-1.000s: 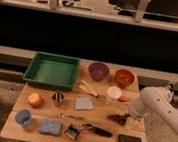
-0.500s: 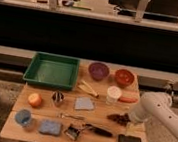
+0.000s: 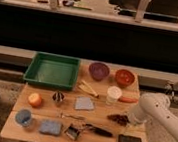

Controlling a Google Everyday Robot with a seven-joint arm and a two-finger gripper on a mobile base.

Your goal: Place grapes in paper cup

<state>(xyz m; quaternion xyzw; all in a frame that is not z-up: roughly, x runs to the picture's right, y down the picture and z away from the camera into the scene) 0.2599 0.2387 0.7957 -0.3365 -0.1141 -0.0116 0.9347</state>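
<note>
Wooden table [image 3: 40,111] seen from the front, with the robot's white arm [image 3: 163,118] entering from the right edge. The arm slopes down and to the left across the table's right side, its rounded elbow section high and its end low over the tabletop. The gripper [image 3: 127,120] sits at that low end, just right of the grapes [image 3: 117,118] and apparently touching them. Whether it is spread or closed on the bunch cannot be told.

The grapes lie flat on the table as a dark reddish bunch, in front of the paper cup [image 3: 113,95] and apart from it. The cup stands upright near the middle right, with an orange stick [image 3: 128,99] just beside it on the right. Behind the cup are a purple bowl [image 3: 98,70] and a red bowl [image 3: 124,77]. A green tray [image 3: 52,70] fills the rear left. A black block [image 3: 130,141] lies at the front right, near the arm's end. Further left are a grey cloth [image 3: 84,103], a dark striped cup [image 3: 58,98], an orange fruit [image 3: 35,99], a blue cup [image 3: 23,117] and a blue sponge [image 3: 50,126].
</note>
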